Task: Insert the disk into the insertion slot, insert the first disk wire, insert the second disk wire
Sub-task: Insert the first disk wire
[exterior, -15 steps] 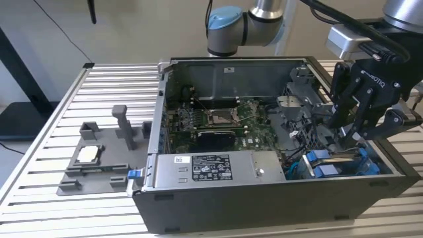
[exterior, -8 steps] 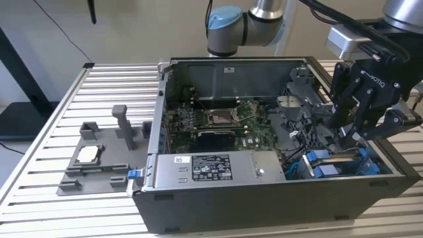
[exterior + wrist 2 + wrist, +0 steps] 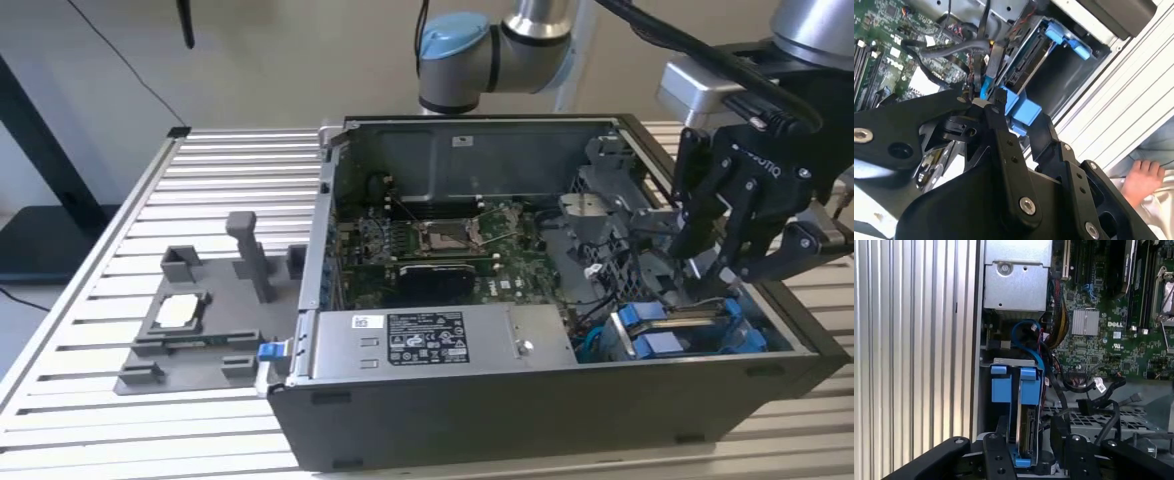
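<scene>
I count one black two-fingered gripper [image 3: 727, 262] hanging over the near corner of the open dark grey computer case [image 3: 534, 420], on the exterior view's right. Its jaws are released. In the first wrist view the two fingers [image 3: 996, 457] stand apart, one on each side of the drive end, and on one side I can see a gap.

Under it is the single insertion slot [image 3: 647, 322], a grey metal bay with blue plastic rails. I count two blue tabs at its mouth [image 3: 1006, 385]. One flat grey disk [image 3: 1027, 432] sits edge-on between those rails, inside the bay, and it also shows in the second wrist view [image 3: 1026, 60].

One thin blue wire [image 3: 1029, 337] loops from beside the silver box-shaped power supply [image 3: 1016, 280] down toward the disk. I cannot tell whether it is plugged in. A tangle of black wires [image 3: 1079, 385], too knotted to count, crowds the bay on the side of the green motherboard [image 3: 1104, 340].

The case stands on one slatted aluminium table [image 3: 80, 420]. One grey printed fixture tray [image 3: 200, 345] with upright posts lies beside the case toward the table's edge on the exterior view's left. One person's hand [image 3: 1141, 180] shows beyond the table's edge.
</scene>
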{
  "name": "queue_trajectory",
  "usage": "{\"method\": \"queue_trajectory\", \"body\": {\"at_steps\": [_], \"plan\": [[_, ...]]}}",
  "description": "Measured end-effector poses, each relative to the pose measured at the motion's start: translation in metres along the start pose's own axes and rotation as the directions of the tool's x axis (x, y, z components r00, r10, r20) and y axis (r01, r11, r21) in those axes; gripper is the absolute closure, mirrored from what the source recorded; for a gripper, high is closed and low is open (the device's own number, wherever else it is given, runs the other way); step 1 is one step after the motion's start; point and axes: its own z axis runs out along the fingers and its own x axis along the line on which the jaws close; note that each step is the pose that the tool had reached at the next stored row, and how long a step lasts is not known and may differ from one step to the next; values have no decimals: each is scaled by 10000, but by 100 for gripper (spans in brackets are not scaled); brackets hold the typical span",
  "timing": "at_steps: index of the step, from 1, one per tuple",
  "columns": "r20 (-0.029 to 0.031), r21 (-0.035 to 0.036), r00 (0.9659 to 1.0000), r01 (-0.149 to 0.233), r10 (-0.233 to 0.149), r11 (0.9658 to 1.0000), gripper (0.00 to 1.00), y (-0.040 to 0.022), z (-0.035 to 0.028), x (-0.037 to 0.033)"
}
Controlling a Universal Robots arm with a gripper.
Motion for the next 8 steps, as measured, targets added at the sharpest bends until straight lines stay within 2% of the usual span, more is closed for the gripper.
{"method": "queue_trajectory", "body": {"at_steps": [4, 8], "plan": [[49, 68, 10000, 1, -2, 10000, 53, -1, -8, -18], [56, 134, 10000, 1, -2, 9999, 53, -2, -27, -43]]}}
